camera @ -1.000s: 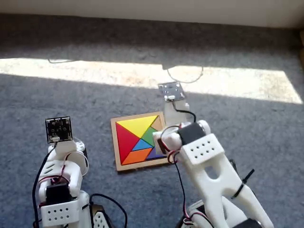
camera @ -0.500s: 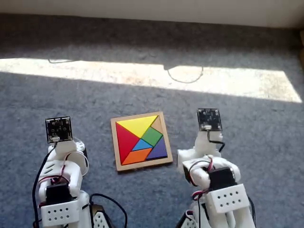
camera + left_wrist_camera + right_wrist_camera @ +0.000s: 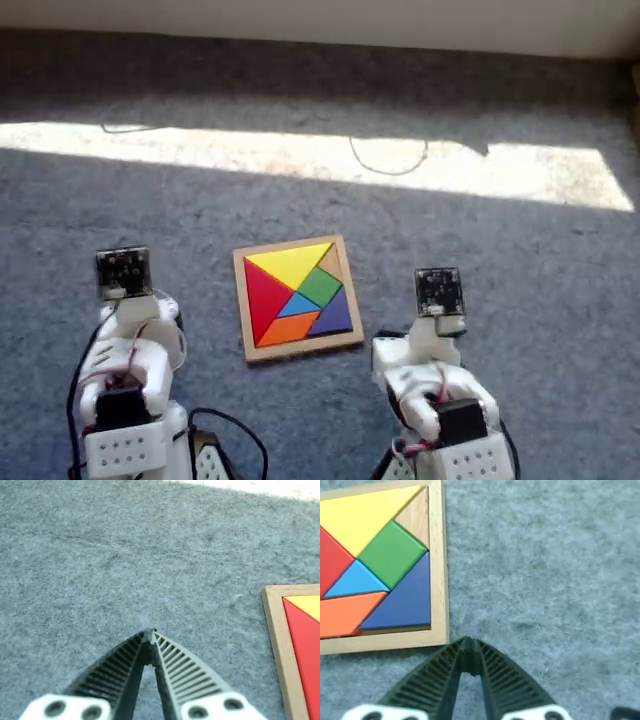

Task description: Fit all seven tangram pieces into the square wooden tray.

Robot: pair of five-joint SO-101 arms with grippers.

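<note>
Square wooden tray [image 3: 437, 555], coloured pieces [image 3: 392, 555] lying flat inside: its corner sits just ahead of the right hand [image 3: 467, 642], farther from the left hand [image 3: 148, 632]. Both hands closed, empty, above grey carpet [image 3: 480, 260].

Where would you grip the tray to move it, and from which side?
The tray lies flat on the carpet, and pieces lie against its rim inside, so only the outer edge is free. Likely pinch that edge top against underside, coming in low from the side facing the right claw.
</note>
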